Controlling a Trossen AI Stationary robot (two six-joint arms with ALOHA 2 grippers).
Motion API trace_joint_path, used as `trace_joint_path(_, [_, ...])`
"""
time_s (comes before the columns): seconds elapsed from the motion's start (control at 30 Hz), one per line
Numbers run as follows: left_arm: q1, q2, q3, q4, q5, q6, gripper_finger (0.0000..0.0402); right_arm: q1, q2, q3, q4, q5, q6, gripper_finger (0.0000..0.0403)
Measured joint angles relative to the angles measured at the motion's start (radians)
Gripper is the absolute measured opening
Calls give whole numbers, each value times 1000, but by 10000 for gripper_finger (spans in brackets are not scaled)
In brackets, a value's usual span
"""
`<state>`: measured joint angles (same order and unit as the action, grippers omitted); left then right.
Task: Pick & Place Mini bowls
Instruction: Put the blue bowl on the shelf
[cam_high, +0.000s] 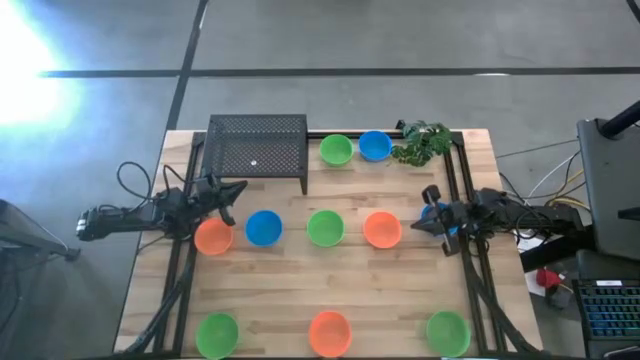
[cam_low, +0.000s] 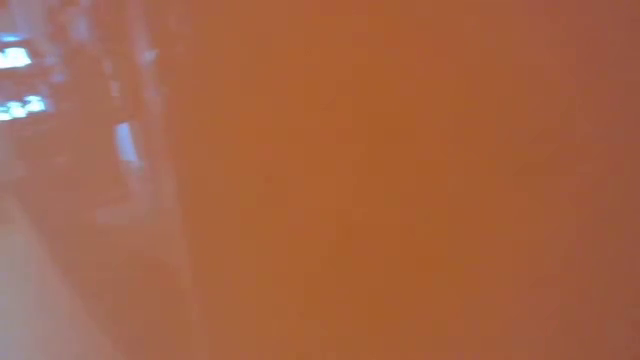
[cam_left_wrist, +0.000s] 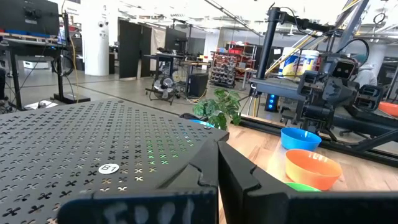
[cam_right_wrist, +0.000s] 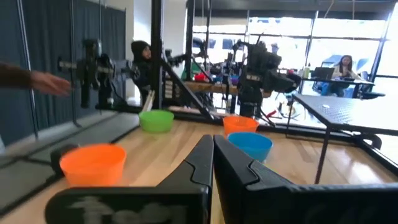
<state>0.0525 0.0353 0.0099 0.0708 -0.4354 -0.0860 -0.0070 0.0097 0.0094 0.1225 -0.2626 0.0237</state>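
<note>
On the table (cam_high: 300, 290): ten little bowls, a black mesh stand and a green plant sprig sit on the wood.
Left gripper (cam_high: 237, 187): it waits at the left side, just past the front left corner of the stand, above the orange bowl. Its two fingers are pressed tight together and hold nothing.
Black mesh stand (cam_high: 257, 146): it stands at the back left of the table, flat top up.
Middle row of bowls: an orange bowl (cam_high: 213, 237) is right by the left gripper, then a blue bowl (cam_high: 264, 228) just beside it, then a green bowl (cam_high: 325, 228), then a second orange bowl (cam_high: 382, 229). They sit apart from each other in a line.
Back row of bowls: a back green bowl (cam_high: 336, 150) and a back blue bowl (cam_high: 375, 146) sit side by side, between the stand and the plant.
Front row of bowls: a front left green bowl (cam_high: 217, 334), a front orange bowl (cam_high: 330, 333) and a front right green bowl (cam_high: 448, 332) sit well apart along the near edge.
Plant sprig (cam_high: 422, 142): it lies at the back right, just beside the back blue bowl.
Right gripper (cam_high: 418, 226): it waits at the right side, near the second orange bowl. Its fingers are squeezed together too, with nothing in them.
Low camera: all it shows is a blurry orange colour.
</note>
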Motion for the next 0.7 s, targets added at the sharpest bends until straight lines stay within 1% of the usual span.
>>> trace_joint_path(0.13, [0,0,0,0,0,0,0,0,0,0,20,0,27,8])
trace_joint_path(0.5, [0,0,0,2,0,-5,0,0,0,0,26,1,23,8])
trace_joint_path(0.7, [0,0,0,12,4,-127,0,0,0,0,26,2,-4,8])
